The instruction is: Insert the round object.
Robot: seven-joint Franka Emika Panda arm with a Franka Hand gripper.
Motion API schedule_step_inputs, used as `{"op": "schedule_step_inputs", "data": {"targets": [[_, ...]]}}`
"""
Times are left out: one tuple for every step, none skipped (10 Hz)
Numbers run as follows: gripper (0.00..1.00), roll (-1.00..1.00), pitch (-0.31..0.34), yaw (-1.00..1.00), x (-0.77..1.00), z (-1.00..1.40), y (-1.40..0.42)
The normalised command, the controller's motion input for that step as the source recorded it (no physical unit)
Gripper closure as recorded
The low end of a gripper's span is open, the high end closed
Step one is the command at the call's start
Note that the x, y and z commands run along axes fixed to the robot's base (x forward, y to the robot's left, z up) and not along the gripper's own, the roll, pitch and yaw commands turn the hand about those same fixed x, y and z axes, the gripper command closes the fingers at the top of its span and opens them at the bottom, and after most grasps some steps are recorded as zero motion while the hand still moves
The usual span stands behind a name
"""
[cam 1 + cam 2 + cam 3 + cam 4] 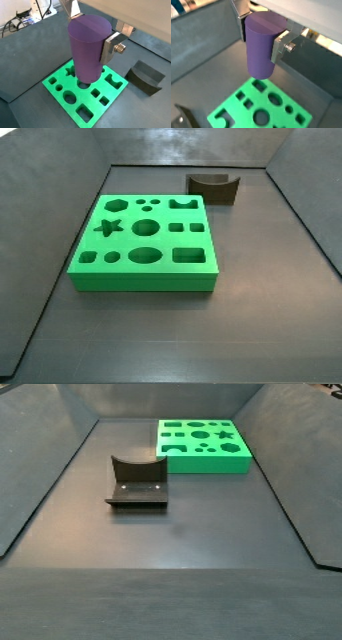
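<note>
My gripper (92, 30) is shut on a purple cylinder (87, 50), held upright between the silver fingers (110, 46). Both wrist views show it, with the gripper (260, 37) gripping the cylinder (260, 47) near its upper end. Below it lies the green block (59, 85) with several shaped holes. In a wrist view the cylinder's lower end hides part of a round hole (83, 85). The large round hole also shows in a wrist view (260, 117) and in a side view (144, 256). The cylinder hangs above the block (234, 102). Neither side view shows the gripper or cylinder.
The dark fixture (145, 76) stands on the grey floor beside the block; it shows in both side views (211, 188) (136, 481). The block (144, 280) (203, 464) sits inside sloped grey walls. Cables lie beyond the wall (23, 17).
</note>
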Motion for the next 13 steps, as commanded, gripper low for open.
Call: {"op": "schedule_step_inputs", "data": {"targets": [[1.00, 0.01, 0.000, -0.07, -0.28, -0.83, 0.42], [1.00, 0.02, 0.000, -0.07, -0.33, -0.79, 0.43], [1.00, 0.00, 0.000, -0.07, -0.36, -0.74, 0.41], [1.00, 0.00, 0.000, -0.06, -0.36, -0.70, 0.36], [1.00, -0.06, 0.000, -0.03, -0.30, -0.66, 0.29], [1.00, -0.18, -0.040, 0.00, -0.18, -0.53, 0.23], [1.00, -0.15, -0.053, 0.00, -0.07, -0.52, 0.09], [1.00, -0.22, -0.123, 0.00, -0.03, -0.59, 0.02], [1.00, -0.23, -0.157, -0.01, -0.04, -0.55, 0.00], [1.00, -0.19, -0.170, -0.04, -0.01, -0.52, 0.00], [1.00, -0.18, -0.220, -0.03, -0.05, -0.53, 0.00], [1.00, -0.15, -0.201, 0.00, -0.05, -0.47, 0.00], [1.00, -0.09, -0.149, 0.00, -0.06, -0.41, 0.00]]}}
